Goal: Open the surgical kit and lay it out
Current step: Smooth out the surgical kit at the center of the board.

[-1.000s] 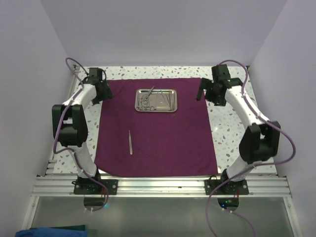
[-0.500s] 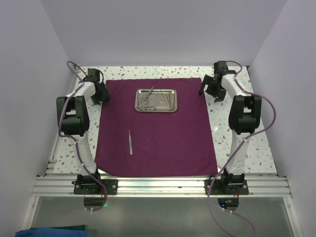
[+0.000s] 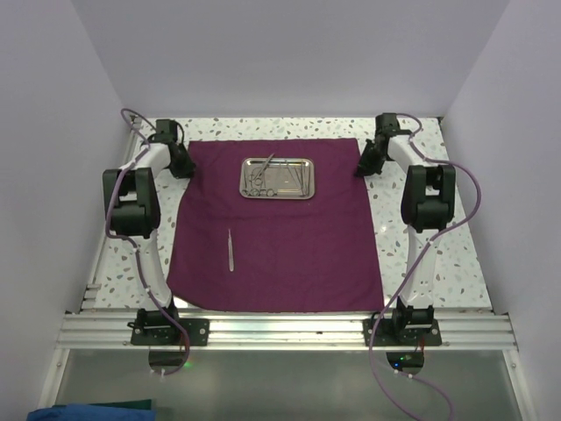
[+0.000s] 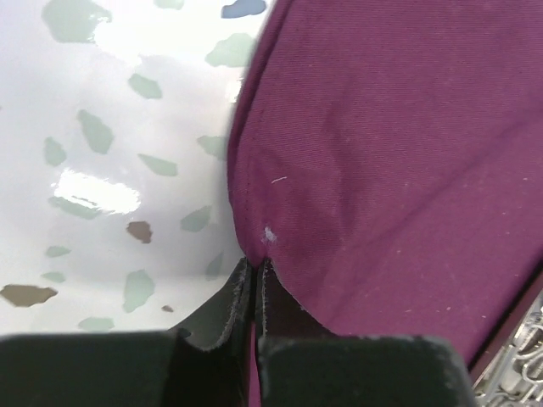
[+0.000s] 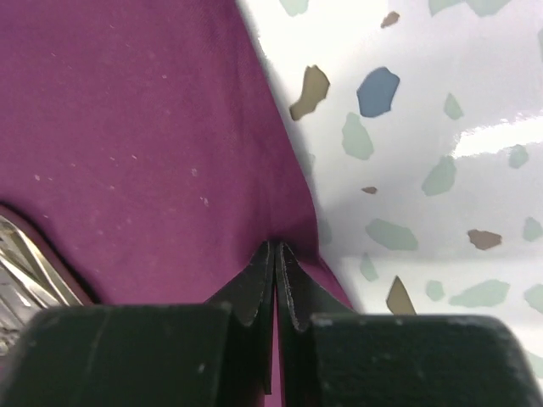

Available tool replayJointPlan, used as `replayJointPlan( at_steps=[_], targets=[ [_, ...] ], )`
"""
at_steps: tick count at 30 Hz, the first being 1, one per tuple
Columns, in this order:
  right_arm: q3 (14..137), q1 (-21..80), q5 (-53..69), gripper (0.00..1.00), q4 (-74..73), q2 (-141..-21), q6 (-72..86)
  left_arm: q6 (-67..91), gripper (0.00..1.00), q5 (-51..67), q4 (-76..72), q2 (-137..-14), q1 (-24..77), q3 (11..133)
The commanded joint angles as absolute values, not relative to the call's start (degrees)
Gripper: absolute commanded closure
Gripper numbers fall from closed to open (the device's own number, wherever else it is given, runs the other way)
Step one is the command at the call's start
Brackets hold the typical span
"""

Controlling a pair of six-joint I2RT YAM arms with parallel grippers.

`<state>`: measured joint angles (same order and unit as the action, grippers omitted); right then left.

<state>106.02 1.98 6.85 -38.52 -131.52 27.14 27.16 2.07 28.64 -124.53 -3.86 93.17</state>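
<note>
The surgical kit lies opened out: a maroon cloth [image 3: 280, 237] is spread flat on the table. A shiny steel tray [image 3: 311, 178] holding several thin instruments stands at its far middle. One pair of tweezers [image 3: 231, 252] lies loose on the cloth at the near left. My left gripper [image 3: 186, 167] is at the cloth's far left edge. In the left wrist view it [image 4: 254, 263] is shut, pinching the cloth [image 4: 382, 153] hem. My right gripper [image 3: 361, 167] is at the far right edge. In the right wrist view it [image 5: 276, 248] is shut on the cloth [image 5: 144, 136] hem.
The speckled white tabletop [image 3: 412, 246] shows on both sides of the cloth. Plain walls close in the back and both sides. The tray's corner [image 5: 17, 254] shows at the left of the right wrist view, and ringed handles [image 4: 522, 356] at the bottom right of the left wrist view.
Both grippers have dropped onto the far side edges of the cloth and gone from open to shut on it. Both arms have folded in closer to the cloth.
</note>
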Motion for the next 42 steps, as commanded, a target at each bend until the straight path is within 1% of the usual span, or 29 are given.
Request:
replayJointPlan(
  at_steps=[1,7,12,17,21,22,23,24,25,26,27,28,29,30,31,33,37,39,40,42],
  targets=[
    [105.4,2.2,11.1,1.0,-35.2,-133.8,28.7,28.5,1.0,6.6,29.1,-128.5,-3.6,93.9],
    [112.2,2.1,11.3,1.0,-37.0,-135.9,28.7,28.1,1.0,6.9,31.5,-129.9,-3.0,101.8],
    [122.8,2.0,10.0,1.0,-39.0,-139.1,29.9,27.7,1.0,6.0,36.4,-132.7,-2.8,112.3],
    [130.4,1.9,8.6,1.0,-40.3,-141.5,30.8,27.7,1.0,5.9,37.8,-133.8,-2.7,116.6],
    [130.3,1.8,6.4,1.0,-39.9,-140.3,30.9,28.1,1.0,6.0,38.9,-133.6,-2.8,118.7],
    [129.7,1.8,6.6,1.0,-39.6,-139.4,30.9,28.1,0.92,5.5,39.7,-133.4,-2.8,118.9],
    [128.4,1.9,6.9,1.0,-39.6,-138.8,30.8,28.1,0.59,4.9,42.0,-132.7,-2.8,118.7],
    [127.4,1.8,6.9,1.0,-39.6,-138.1,30.6,28.2,0.45,3.1,43.1,-131.9,-2.8,118.1],
    [125.8,1.8,6.9,0.97,-39.1,-135.7,30.4,28.2,0.23,2.3,43.7,-130.7,-2.7,114.8],
    [121.3,1.8,6.9,0.9,-38.6,-134.2,29.9,28.2,0.2,1.5,43.4,-126.9,-2.7,112.3],
    [118.6,1.8,6.8,0.8,-37.8,-132.3,29.6,28.0,0.15,0.2,42.5,-124.5,-2.6,109.5],
    [115.7,1.8,6.2,0.51,-35.9,-128.8,29.3,26.9,0.13,0.2,39.8,-119.4,-2.7,103.4],
    [110.4,1.8,6.0,0.38,-34.9,-126.9,28.9,26.4,0.11,-1.8,39.0,-117.2,-2.6,101.0],
    [108.1,1.8,5.9,0.3,-34.3,-125.3,28.7,25.8,0.11,-3.7,38.5,-115.1,-2.6,99.0],
    [106.0,1.8,5.7,0.19,-33.2,-124.0,28.7,24.5,0.11,-4.4,38.2,-113.6,-2.7,96.4],
    [101.0,1.8,5.8,0.15,-32.6,-120.6,28.6,23.7,0.11,-6.3,38.7,-110.7,-2.6,95.2],
    [94.1,2.4,7.7,0.15,-31.7,-115.2,30.0,24.9,0.17,-7.5,40.7,-108.4,-2.5,91.4],
    [90.1,3.5,8.0,0.15,-31.7,-110.9,30.1,26.2,0.18,-9.6,41.5,-104.8,-2.0,88.8],
    [88.6,4.1,7.9,0.15,-31.6,-109.4,30.1,26.9,0.18,-10.3,41.1,-100.9,-1.2,85.2],
    [84.7,5.7,7.6,0.16,-31.6,-104.8,29.6,27.1,0.19,-10.2,39.3,-96.8,-0.4,81.1]
  ],
)
